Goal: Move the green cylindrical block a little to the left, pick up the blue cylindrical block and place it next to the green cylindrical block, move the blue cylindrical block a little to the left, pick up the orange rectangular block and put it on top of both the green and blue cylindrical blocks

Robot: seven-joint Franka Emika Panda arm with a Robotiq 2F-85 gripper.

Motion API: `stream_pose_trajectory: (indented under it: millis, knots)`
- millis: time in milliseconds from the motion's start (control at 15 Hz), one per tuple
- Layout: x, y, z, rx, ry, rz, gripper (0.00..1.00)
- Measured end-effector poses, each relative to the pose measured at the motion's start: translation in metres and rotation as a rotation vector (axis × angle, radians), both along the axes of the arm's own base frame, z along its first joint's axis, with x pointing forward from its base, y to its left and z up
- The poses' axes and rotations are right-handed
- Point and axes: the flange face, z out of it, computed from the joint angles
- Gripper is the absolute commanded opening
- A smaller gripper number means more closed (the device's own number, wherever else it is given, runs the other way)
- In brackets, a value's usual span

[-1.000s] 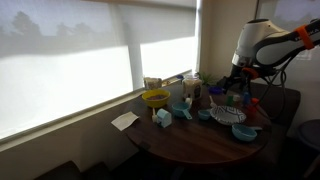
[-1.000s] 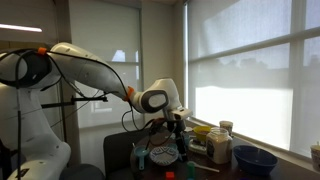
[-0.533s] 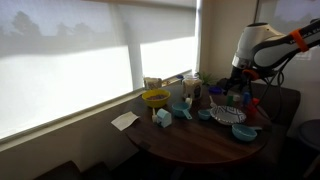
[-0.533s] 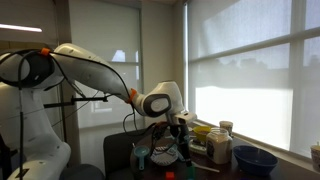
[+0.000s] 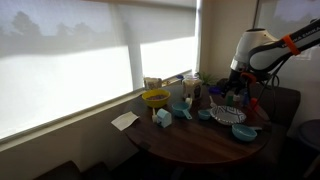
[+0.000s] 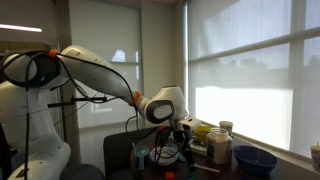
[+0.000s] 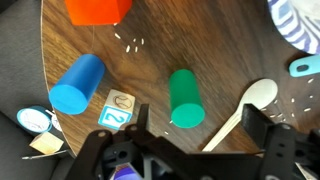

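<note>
In the wrist view the green cylindrical block (image 7: 185,97) stands upright on the wooden table, its round end toward my gripper (image 7: 197,128). The gripper hangs open just above it, with dark fingers (image 7: 140,122) on either side of the block's near end, not touching. The blue cylindrical block (image 7: 78,83) lies to the left of the green one. The orange rectangular block (image 7: 97,10) sits at the top edge. In both exterior views the gripper (image 5: 237,95) (image 6: 185,142) is low over the cluttered table; the blocks are too small to tell there.
A pale wooden spoon (image 7: 245,108) lies right of the green block, under the right finger. A lettered cube (image 7: 118,110) sits below the blue block. A striped bowl (image 7: 300,25) is at top right. A yellow bowl (image 5: 155,98) and paper (image 5: 125,120) lie further off.
The arm has come down toward the table in both exterior views. The gripper has begun to close.
</note>
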Motion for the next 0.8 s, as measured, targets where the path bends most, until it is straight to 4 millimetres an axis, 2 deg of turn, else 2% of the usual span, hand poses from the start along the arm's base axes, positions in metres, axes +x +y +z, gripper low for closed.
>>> stream_pose_trajectory:
  millis: [467,533,800]
  knots:
    - [0.0031,-0.0048,-0.0076,0.024,0.01,0.002,0.12]
    - [0.0035,-0.0046,-0.0078,0.027,0.011,0.01,0.08]
    - [0.0052,0.0022,-0.0075,0.041,0.015,0.085,0.08]
